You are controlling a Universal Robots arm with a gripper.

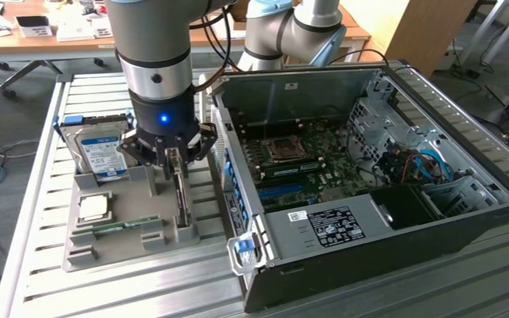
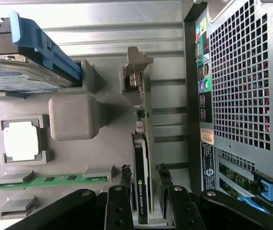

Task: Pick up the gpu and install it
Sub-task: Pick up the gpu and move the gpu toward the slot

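The gpu [image 1: 181, 199] stands on edge in a slot of the grey holder [image 1: 126, 195], next to the open computer case [image 1: 466, 199]. In the wrist view the gpu [image 2: 142, 191] is a thin dark card with its silver bracket [image 2: 135, 72] at the far end. My gripper [image 1: 175, 164] hangs straight above it, and its black fingers [image 2: 125, 178] straddle the card's top edge, one on each side. A small gap shows between each finger and the card. The gripper [image 2: 144, 171] is open and holds nothing.
A silver hard drive [image 1: 103, 151] with a blue label stands in the holder's back slot. A processor chip [image 1: 93, 209] and a green memory stick [image 1: 117, 225] lie in other slots. The case's motherboard [image 1: 294, 162] lies exposed, close to the exterior view's right of the holder.
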